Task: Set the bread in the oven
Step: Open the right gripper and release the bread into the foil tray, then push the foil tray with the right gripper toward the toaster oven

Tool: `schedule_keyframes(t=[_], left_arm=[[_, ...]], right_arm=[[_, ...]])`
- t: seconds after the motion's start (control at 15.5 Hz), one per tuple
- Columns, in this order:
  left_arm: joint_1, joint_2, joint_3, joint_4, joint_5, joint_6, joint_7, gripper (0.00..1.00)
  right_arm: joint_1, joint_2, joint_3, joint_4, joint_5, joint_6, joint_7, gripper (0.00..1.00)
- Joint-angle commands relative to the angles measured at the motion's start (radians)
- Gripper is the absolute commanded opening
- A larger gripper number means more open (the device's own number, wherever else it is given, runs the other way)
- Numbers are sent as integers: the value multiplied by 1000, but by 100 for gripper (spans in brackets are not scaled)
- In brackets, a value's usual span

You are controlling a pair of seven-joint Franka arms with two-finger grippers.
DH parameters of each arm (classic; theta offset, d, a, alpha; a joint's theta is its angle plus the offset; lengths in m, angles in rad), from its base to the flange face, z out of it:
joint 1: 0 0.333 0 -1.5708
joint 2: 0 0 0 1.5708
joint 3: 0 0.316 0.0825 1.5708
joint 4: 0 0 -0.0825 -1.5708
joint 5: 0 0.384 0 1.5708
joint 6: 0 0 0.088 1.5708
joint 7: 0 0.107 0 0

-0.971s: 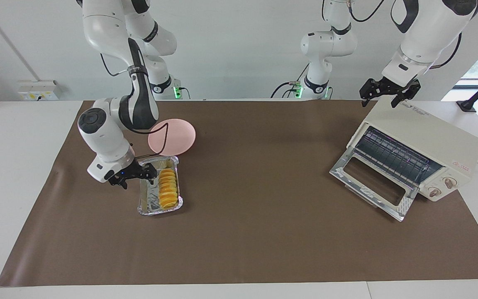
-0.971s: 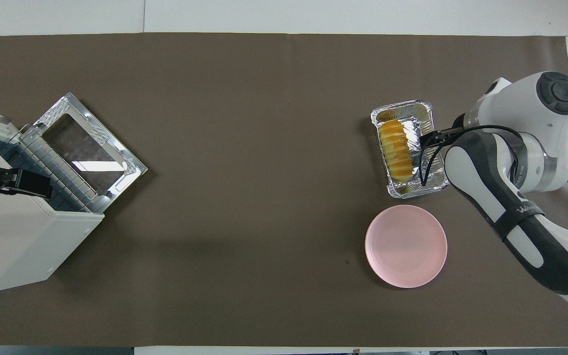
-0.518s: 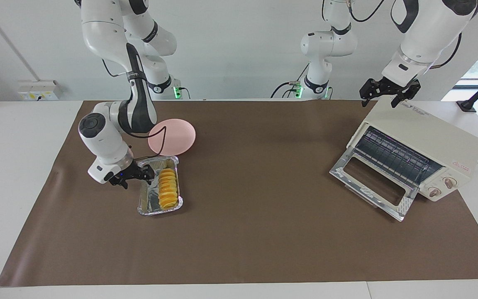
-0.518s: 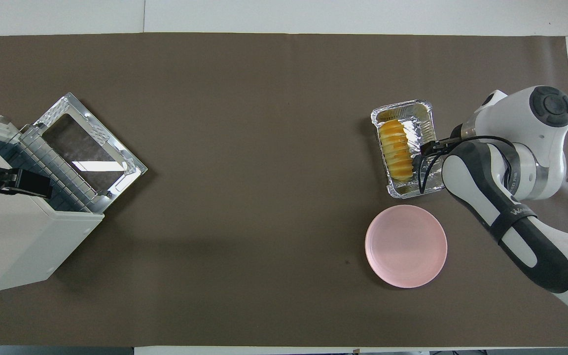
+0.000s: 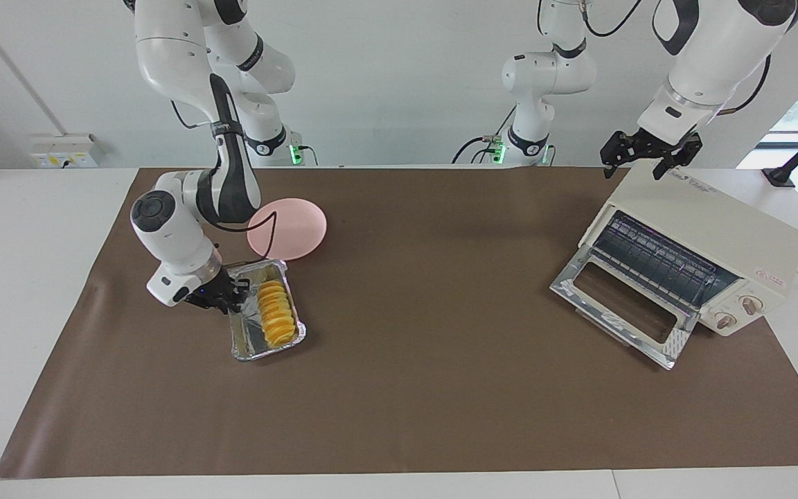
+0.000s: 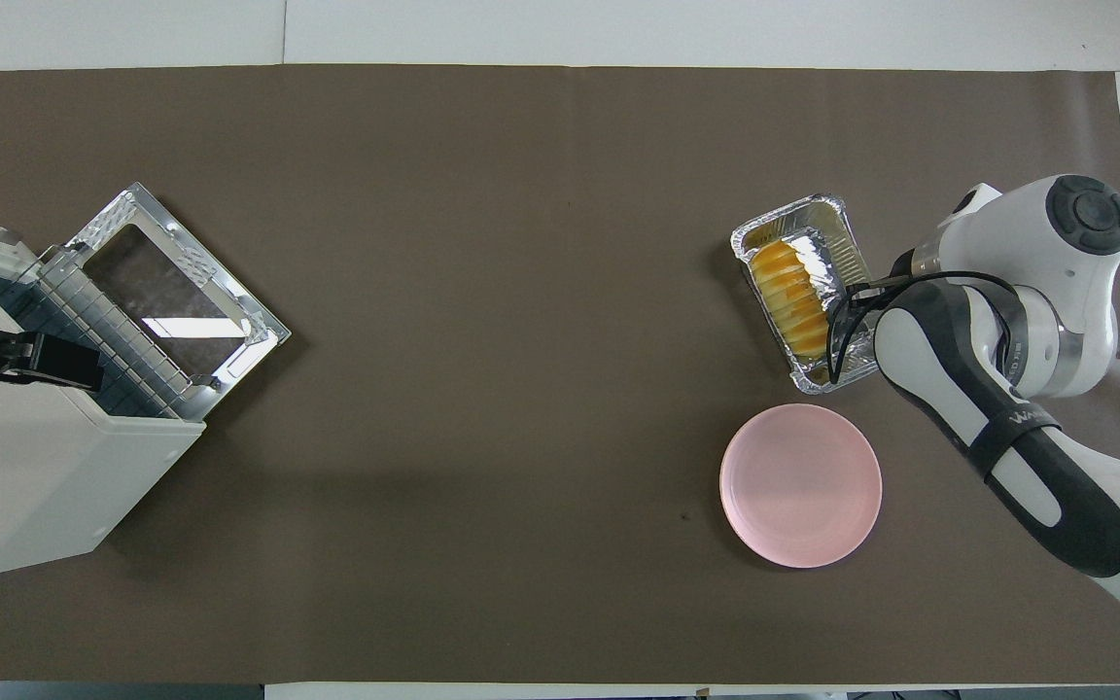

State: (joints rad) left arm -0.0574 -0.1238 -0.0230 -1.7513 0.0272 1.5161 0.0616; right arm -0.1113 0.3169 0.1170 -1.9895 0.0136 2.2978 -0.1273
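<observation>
Two arms in frame, only the right one working. Over the last second the foil tray [image 5: 266, 320] has rotated on the mat: its end farther from the robots has swung toward the left arm's end of the table. The right gripper [image 5: 227, 296] sits low at the tray's long rim on the right arm's side and looks closed on that rim, though the contact itself is too small to confirm. My read: the tray is being gripped or dragged with the bread [image 5: 276, 314] still lying inside it, so the load likely goes over as tray plus bread.

The oven [image 5: 690, 253] is well apart at the left arm's end, door dropped open, rack exposed. The left gripper [image 5: 650, 154] waits above the oven's top edge on the door side, fingers spread, holding nothing.

The facing view shows gripper height and rim contact; overhead the right arm's own link covers that gripper. Overhead gives the tray's skew cleanly, plus the pink plate [image 6: 800, 485] nearer the robots.
</observation>
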Motion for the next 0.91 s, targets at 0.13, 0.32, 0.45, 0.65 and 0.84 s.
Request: schedule_keyframes(t=[0.13,0.32,0.45,0.65,0.84], left_arm=[[5,-11,-3,-4,7,-1,-8,100],[5,-11,-3,-4,7,-1,-8,100],[5,-11,-3,-4,7,-1,-8,100],[5,-11,-3,-4,7,-1,-8,100],[5,-11,-3,-4,7,-1,-8,100]], right_arm=[[37,-6,15,81,92,-49,24,0],[131,10,15,196,94,-139,183,0],[208,34,13,274,94,-173,291,0],[321,76,15,356,98,-169,435,0],[410,119,13,357,97,-114,550,0]])
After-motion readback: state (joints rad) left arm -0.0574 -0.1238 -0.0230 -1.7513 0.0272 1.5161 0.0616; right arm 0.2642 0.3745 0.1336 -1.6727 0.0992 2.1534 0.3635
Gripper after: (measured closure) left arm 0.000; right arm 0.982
